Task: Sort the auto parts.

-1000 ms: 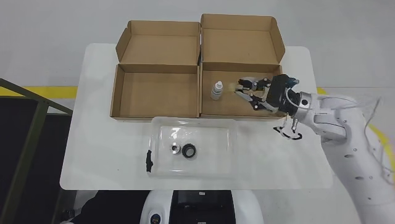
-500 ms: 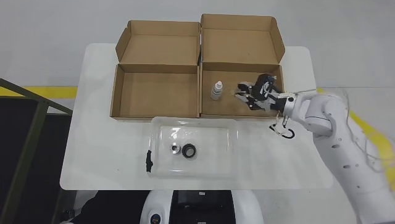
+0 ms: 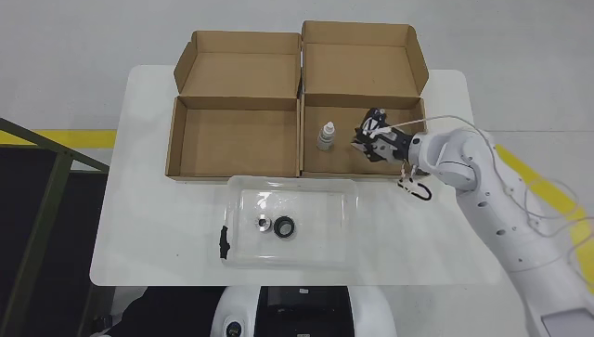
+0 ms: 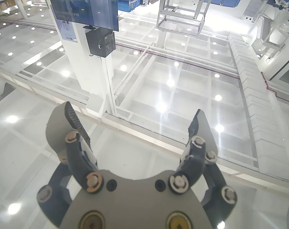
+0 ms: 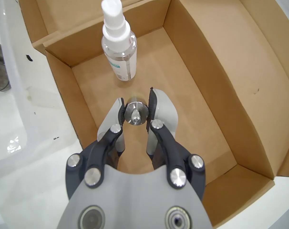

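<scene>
Jaws, right: right gripper [image 5: 136, 107] pinches a small silver cylindrical metal part [image 5: 135, 115].
Jaws, left: left gripper [image 4: 132, 115] spread, empty.
Landmark: right-hand open brown cardboard box [image 3: 362, 175].
Part position: at the box; floor contact cannot be told. Near the clear white-capped spray bottle [image 5: 119, 44].
Change: in the last second the wrist swung in over the box and tipped downward.
Meaning: release here appears next.
Outstanding: black ring [image 3: 286, 228] in the clear plastic tray [image 3: 325, 239], in front of the box.

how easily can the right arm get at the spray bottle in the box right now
Probably not to grasp it yet: the right hand is shut on a small metal part. The way itself looks free: the spray bottle stands upright just ahead in the box, nothing between.
</scene>
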`<state>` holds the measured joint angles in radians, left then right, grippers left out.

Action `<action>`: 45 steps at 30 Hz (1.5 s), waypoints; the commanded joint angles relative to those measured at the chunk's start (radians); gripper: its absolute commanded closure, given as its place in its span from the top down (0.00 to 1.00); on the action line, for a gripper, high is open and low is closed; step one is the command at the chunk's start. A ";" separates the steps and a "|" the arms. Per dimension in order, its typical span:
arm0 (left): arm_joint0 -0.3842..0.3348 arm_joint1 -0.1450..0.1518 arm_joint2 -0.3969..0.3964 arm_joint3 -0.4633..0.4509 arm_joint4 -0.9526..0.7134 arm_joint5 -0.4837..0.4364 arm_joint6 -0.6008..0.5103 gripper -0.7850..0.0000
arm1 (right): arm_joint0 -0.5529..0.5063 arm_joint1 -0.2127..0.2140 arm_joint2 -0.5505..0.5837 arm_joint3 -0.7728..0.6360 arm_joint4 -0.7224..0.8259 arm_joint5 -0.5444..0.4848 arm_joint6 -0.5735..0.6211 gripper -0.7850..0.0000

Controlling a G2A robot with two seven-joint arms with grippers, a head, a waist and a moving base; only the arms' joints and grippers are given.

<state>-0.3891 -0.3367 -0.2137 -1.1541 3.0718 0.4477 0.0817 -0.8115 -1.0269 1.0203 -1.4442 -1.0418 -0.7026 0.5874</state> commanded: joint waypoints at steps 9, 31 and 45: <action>0.000 0.000 0.000 0.000 0.000 0.000 0.000 1.00 | 0.075 -0.029 -0.083 0.073 -0.005 0.045 0.070 0.00; 0.000 0.000 0.000 0.000 0.000 0.000 0.000 1.00 | 0.126 -0.067 -0.157 0.110 -0.031 0.081 0.097 0.91; 0.000 0.000 0.000 0.000 0.000 0.000 0.000 1.00 | -0.026 -0.004 0.031 -0.209 0.011 -0.002 0.158 1.00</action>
<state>-0.3891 -0.3367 -0.2137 -1.1541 3.0718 0.4477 0.0817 -0.8189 -1.0363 1.0346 -1.6208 -1.0374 -0.6952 0.7403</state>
